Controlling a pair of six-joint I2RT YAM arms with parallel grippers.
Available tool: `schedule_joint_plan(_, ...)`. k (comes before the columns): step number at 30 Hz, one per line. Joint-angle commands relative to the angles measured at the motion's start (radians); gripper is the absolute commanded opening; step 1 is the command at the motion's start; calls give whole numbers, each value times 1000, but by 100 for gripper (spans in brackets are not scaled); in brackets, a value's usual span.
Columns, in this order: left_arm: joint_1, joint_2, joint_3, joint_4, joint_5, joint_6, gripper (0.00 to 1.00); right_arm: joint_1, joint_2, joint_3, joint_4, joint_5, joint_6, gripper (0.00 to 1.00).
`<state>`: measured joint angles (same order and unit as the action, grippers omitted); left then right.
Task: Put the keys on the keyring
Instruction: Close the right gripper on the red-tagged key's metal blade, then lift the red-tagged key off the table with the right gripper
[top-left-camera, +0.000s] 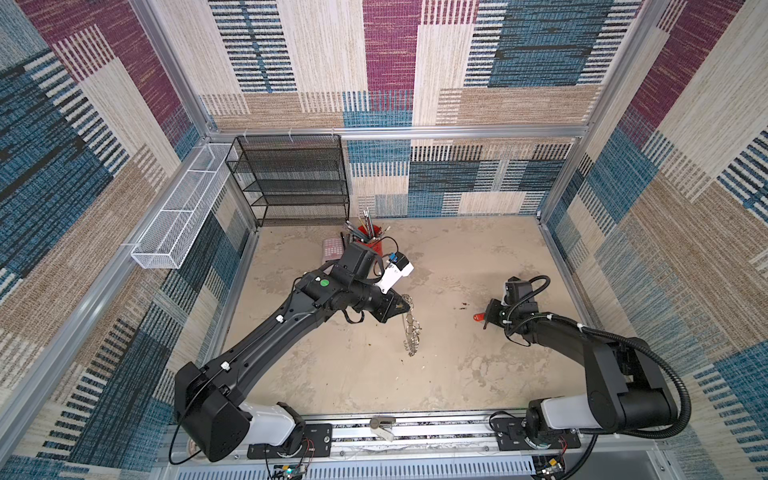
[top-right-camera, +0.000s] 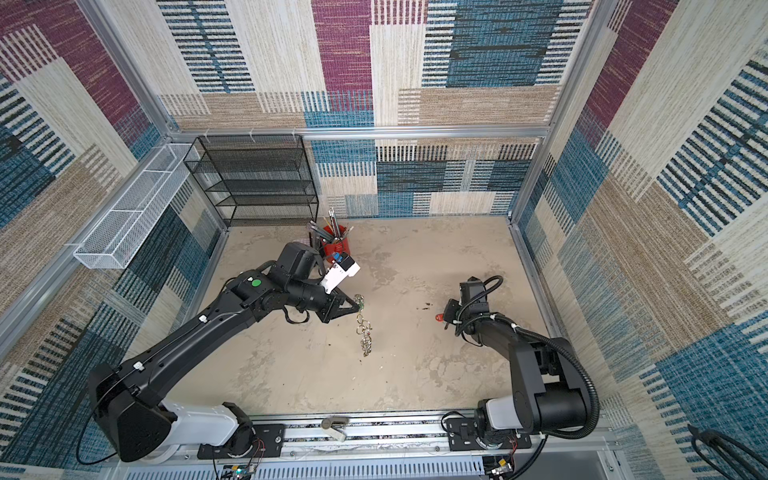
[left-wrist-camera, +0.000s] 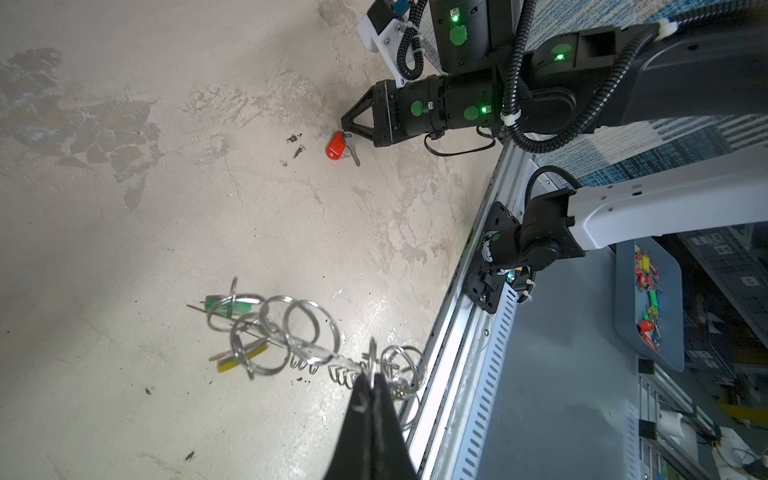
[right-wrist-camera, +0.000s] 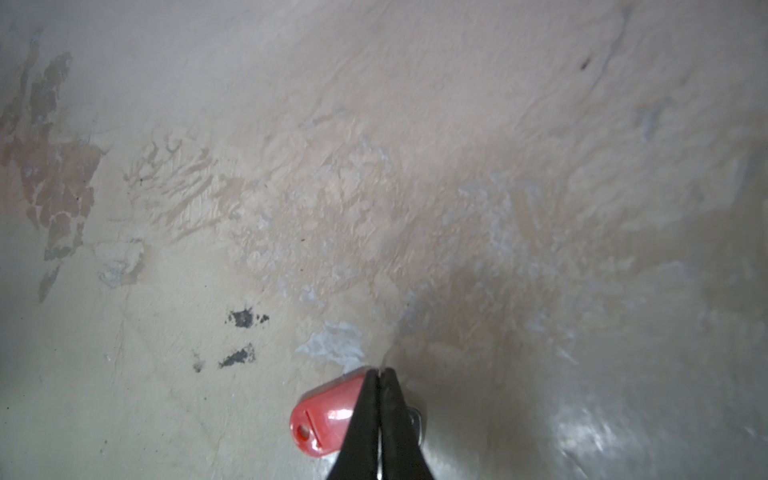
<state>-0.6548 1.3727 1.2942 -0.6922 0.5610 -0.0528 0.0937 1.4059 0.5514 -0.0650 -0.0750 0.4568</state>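
Patchy beige worktop (top-left-camera: 457, 374), patterned walls (top-left-camera: 395, 62). Holds the keyring (left-wrist-camera: 286, 328) aloft in the clamped-shut left claw (left-wrist-camera: 369, 376); pinches the red-tagged key (right-wrist-camera: 324, 419) in the closed right claw (right-wrist-camera: 380, 370), low by the worktop, well apart. Lift slowly; steady the keyring before threading.

A robotics lab test cell: a left arm (top-left-camera: 266, 345) and a right arm (top-left-camera: 602, 353) bolted to a metal rail (top-left-camera: 449, 434), boxed in by an aluminium frame (top-left-camera: 415, 132) hung with patterned carpet panels (top-left-camera: 540, 62).
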Motion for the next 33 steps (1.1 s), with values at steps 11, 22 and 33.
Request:
schedule_joint_plan(11,0,-1,1,32,37,3,0,26,25,62,-71,-78,-19,0)
schedule_joint_plan(22,0,-9,0,34,43,4,0,67,113,172,-239,-227,-73,0)
schedule_joint_plan(33,0,-12,-1,34,46,6,0,77,157,243,-257,-167,-94,5)
